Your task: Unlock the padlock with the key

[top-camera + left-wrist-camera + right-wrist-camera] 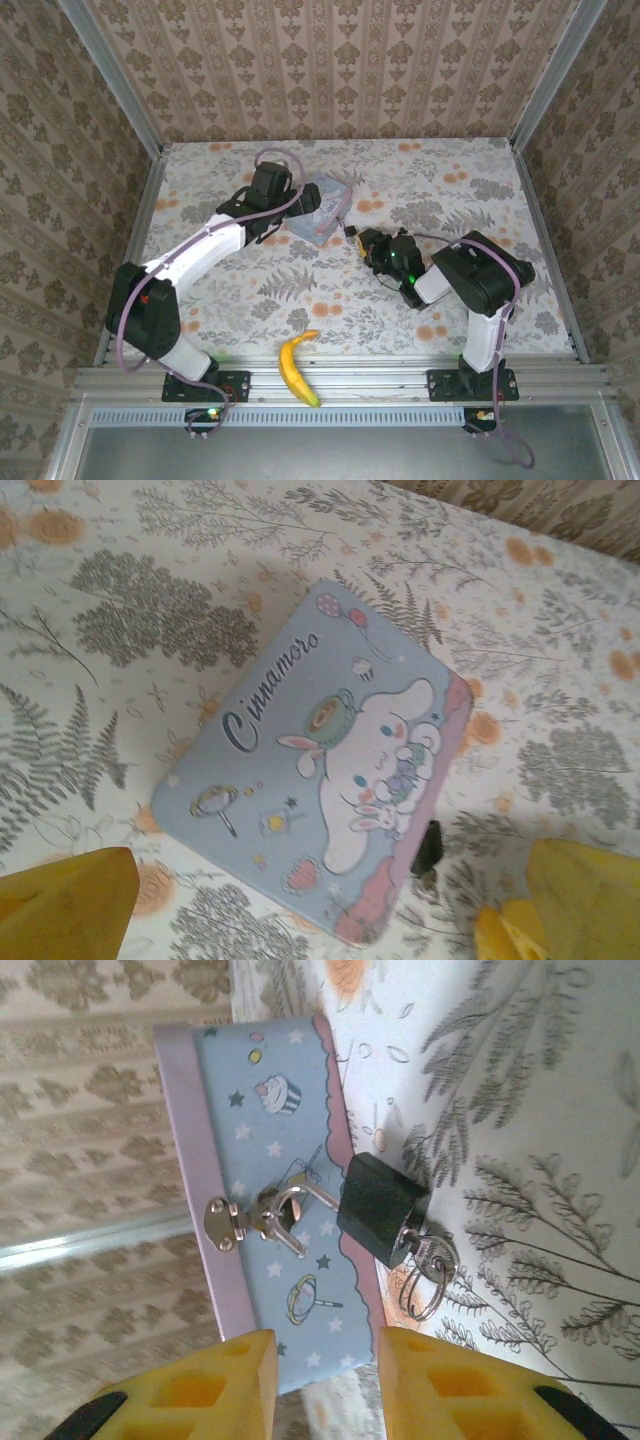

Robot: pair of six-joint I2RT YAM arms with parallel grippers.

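The dark padlock (378,1208) lies against the side of the pale blue tin (270,1140). Its thin shackle (300,1200) hooks through the tin's metal hasp (222,1222), and one shackle leg looks free of the body. The silvery key (430,1258) sits in the keyhole, its ring (420,1288) resting on the cloth. My right gripper (325,1345) is open just short of the lock, touching nothing. My left gripper (330,890) hangs open over the tin's lid (300,750), with the padlock (430,842) beside the tin's edge. From above, the padlock (350,230) lies between the tin (325,205) and my right gripper (365,242).
A banana (298,366) lies near the front edge between the arm bases. Patterned walls close in the floral table (450,190) on three sides. Open cloth stretches to the right and behind the tin.
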